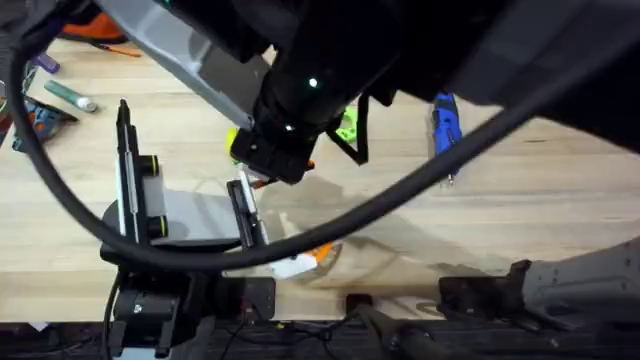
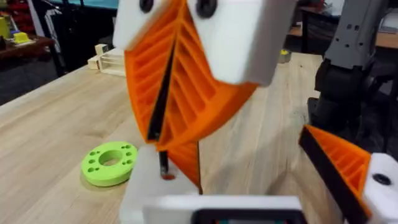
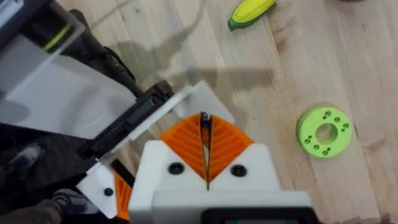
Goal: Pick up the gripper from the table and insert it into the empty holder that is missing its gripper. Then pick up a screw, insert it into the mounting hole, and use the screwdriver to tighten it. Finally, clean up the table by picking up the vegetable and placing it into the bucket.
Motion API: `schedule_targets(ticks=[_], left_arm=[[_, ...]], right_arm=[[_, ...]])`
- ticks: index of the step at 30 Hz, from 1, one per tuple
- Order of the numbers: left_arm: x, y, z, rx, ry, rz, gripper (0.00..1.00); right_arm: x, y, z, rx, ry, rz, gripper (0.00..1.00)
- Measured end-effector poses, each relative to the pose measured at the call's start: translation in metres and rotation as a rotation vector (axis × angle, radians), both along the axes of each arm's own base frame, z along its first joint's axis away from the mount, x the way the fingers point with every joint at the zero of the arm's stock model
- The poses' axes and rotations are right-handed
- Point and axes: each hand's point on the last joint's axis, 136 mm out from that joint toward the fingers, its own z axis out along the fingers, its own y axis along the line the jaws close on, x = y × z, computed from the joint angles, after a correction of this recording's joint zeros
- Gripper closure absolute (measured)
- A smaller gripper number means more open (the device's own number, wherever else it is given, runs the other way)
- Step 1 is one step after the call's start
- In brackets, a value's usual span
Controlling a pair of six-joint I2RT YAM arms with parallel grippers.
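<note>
Dark and blurred, the right arm rises close under the overhead camera, its right gripper hanging over the bench with the orange ribbed jaws pressed together. Left gripper has its jaws spread apart, above a white mount. Beyond, the vegetable lies on the pale wood, long axis slanting. A lime-green disc sits apart. Farther off, the screwdriver lies with its metal tip pointing toward the arms' bases.
</note>
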Motion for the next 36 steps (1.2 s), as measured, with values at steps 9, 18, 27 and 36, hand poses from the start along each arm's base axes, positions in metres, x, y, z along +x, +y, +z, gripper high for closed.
schedule_targets(ticks=[9,18,27,36], left_arm=[[0.000,0.000,0.000,0.000,0.000,0.000,0.015],[0.000,0.000,0.000,0.000,0.000,0.000,0.015],[0.000,0.000,0.000,0.000,0.001,0.000,0.015],[0.000,0.000,0.000,-0.001,0.003,0.000,0.015]], right_arm=[[0.000,0.001,0.000,0.003,-0.002,0.000,0.995],[0.000,-0.001,-0.007,-0.011,0.006,0.000,0.995],[0.001,0.003,-0.009,0.001,0.000,0.000,0.995],[0.001,0.002,-0.011,-0.002,0.002,0.000,0.995]])
